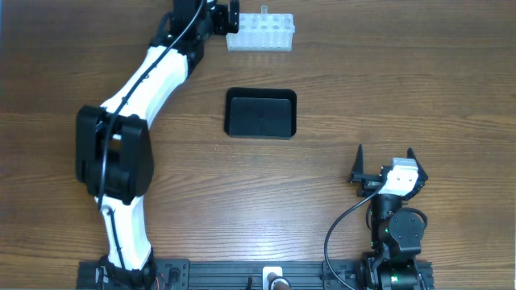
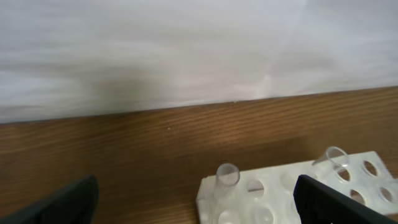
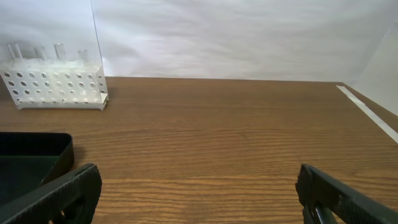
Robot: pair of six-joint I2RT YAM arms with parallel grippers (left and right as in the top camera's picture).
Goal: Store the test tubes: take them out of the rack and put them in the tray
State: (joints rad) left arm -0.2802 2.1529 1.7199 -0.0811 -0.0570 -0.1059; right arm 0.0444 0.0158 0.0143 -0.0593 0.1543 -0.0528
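Observation:
A white test tube rack (image 1: 260, 34) stands at the far edge of the table, with clear tubes (image 1: 264, 10) upright in it. In front of it lies the empty black tray (image 1: 260, 113). My left gripper (image 1: 233, 18) is at the rack's left end, open, with nothing held. In the left wrist view the rack (image 2: 292, 196) lies between the wide-apart fingers (image 2: 65, 204), and two tubes (image 2: 227, 177) stick up from it. My right gripper (image 1: 385, 163) hovers open near its base at the lower right. Its wrist view takes in the rack (image 3: 57, 84) and a tray corner (image 3: 31, 155) from afar.
Bare wooden tabletop (image 1: 419, 89) surrounds the tray on all sides. A white wall (image 3: 236, 37) rises just behind the rack, and a pale strip (image 3: 370, 115) marks the table's right side.

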